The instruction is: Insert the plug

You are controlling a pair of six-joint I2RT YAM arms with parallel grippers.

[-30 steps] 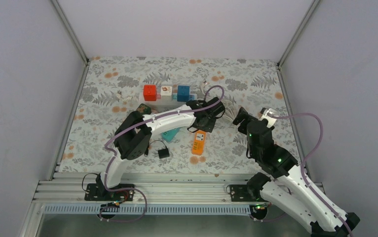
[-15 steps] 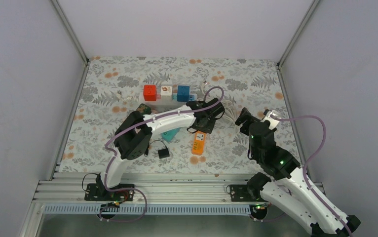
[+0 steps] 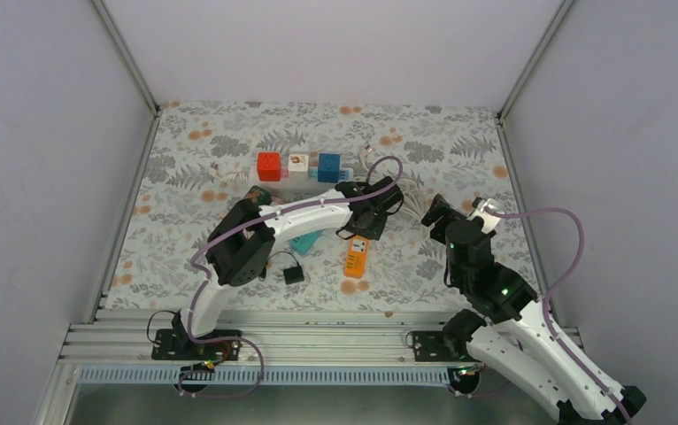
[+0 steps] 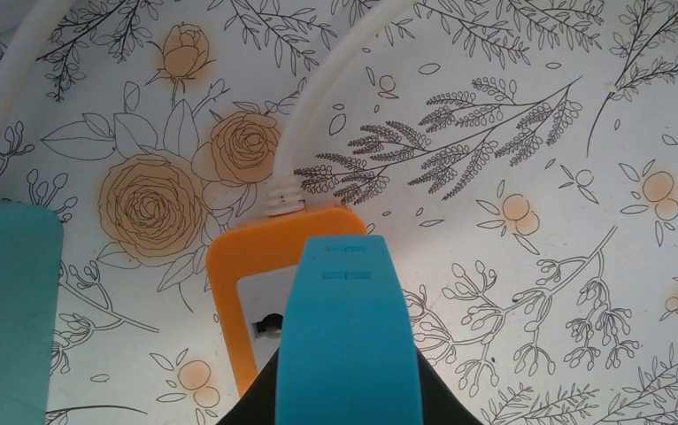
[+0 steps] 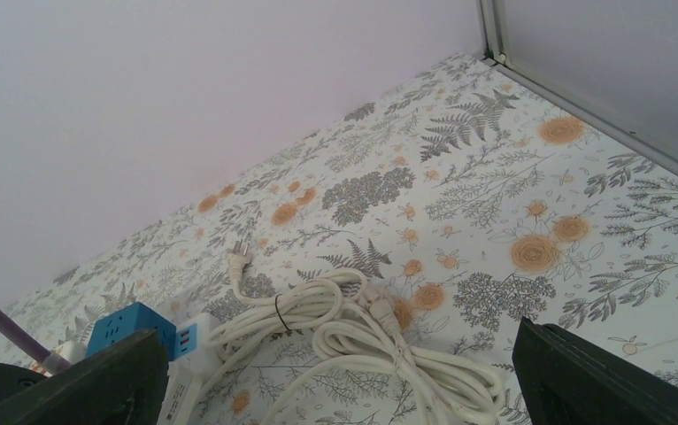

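Observation:
A small black plug with a thin black lead lies on the flowered mat, apart from both grippers. My left gripper is closed on a blue object. In the left wrist view the blue object it holds hangs over the cable end of an orange socket strip, hiding most of the strip's white face. That orange socket strip lies just below the left wrist in the top view. My right gripper stands open off to the right, and its black fingers frame a coil of white cable.
A teal socket strip lies left of the orange one. Red, white and blue cube sockets stand in a row at the back. A loose white plug ends the coiled cable. Walls close in the mat.
The right gripper has shifted slightly to the right. The left wrist has barely moved. The black plug has not moved.

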